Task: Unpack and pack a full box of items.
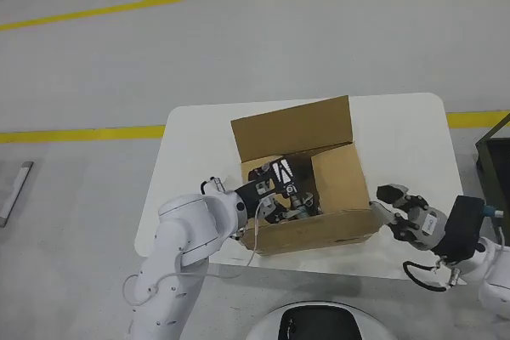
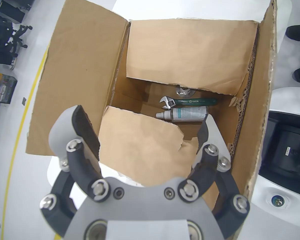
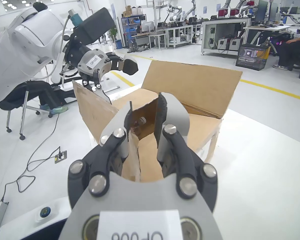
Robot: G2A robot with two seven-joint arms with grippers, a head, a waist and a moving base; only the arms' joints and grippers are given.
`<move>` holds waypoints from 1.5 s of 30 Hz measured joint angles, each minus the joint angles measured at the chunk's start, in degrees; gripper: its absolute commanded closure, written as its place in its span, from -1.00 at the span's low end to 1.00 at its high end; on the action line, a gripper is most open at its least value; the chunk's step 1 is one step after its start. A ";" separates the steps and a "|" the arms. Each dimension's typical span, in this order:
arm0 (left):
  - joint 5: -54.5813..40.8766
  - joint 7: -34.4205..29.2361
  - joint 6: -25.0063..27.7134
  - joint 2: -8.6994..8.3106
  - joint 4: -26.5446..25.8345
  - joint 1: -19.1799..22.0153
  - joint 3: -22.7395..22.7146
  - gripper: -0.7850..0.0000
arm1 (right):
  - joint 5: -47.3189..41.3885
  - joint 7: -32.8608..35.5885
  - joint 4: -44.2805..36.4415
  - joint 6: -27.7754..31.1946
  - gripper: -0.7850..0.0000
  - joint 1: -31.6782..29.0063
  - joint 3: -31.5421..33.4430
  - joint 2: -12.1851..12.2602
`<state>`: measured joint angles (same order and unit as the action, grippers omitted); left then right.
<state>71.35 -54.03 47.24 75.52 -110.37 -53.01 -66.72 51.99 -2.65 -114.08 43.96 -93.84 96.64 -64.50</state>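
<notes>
Here I am over the brown cardboard box in the middle of the white desk, its big outer flap thrown wide open. My left jaws hang spread wide above the box's mouth with nothing in them. My right jaws sit at the box's end wall with a narrow gap, astride its torn edge, and I can't see them pinching it. Down on the box floor lie a green-handled adjustable wrench and, just beside it, a clear spray bottle with a white cap. A round metal fitting is half hidden behind them. All the load I can see is inside, so I'd judge the unpacking barely begun, with the repacking to follow. In the way are two torn inner flaps folded inward: the far one overhangs the fitting, and the near one lies right under my left jaws.
</notes>
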 measured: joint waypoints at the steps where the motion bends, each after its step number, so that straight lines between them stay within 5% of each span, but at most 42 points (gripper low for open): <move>1: -0.29 -0.15 0.30 -0.09 -0.11 0.02 0.05 -1.00 | -2.13 0.04 0.37 -0.31 -1.00 0.09 0.55 0.02; 3: -1.10 -0.49 0.96 -0.32 -0.45 -0.02 0.15 -1.00 | -7.85 0.66 1.21 -0.94 -0.98 0.37 1.73 0.10; 4: -1.50 -0.65 1.28 -0.42 -0.62 -0.09 0.19 -1.00 | -10.26 1.40 1.52 -1.17 -0.73 0.59 2.28 0.18; 5: -2.12 -0.89 1.74 -0.56 -0.86 -0.19 0.23 -1.00 | -12.91 2.93 1.89 -1.74 -0.20 0.99 3.07 0.32; 8: -3.46 -0.82 2.26 -1.02 -1.42 -0.46 0.52 -1.00 | -17.79 8.16 2.66 -5.15 0.91 2.10 4.14 0.63; 9: -3.73 -0.64 2.41 -1.20 -1.54 -0.53 0.69 -1.00 | -18.91 9.97 2.72 -6.36 1.00 2.42 4.12 0.71; 15: -7.67 -0.31 2.70 -2.49 -2.36 -0.80 1.35 -1.00 | -17.78 19.89 1.50 -7.00 1.00 3.61 1.40 1.21; 22: -9.94 -0.62 2.39 -4.38 -3.05 -0.70 2.37 -1.00 | -16.85 23.69 1.70 0.51 1.00 2.44 -0.84 1.74; 32: -9.10 -0.44 2.33 -6.47 -1.26 0.47 -3.25 -1.00 | -17.37 27.86 1.91 12.23 1.00 0.29 -0.85 2.96; 45: -6.58 4.97 -6.11 -6.51 -0.97 0.72 -2.17 -1.00 | -7.66 28.73 1.19 14.03 1.00 0.08 -3.41 4.05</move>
<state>64.78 -49.06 41.13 69.00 -111.34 -52.29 -68.89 44.33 26.08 -112.89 58.00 -93.75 93.23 -60.45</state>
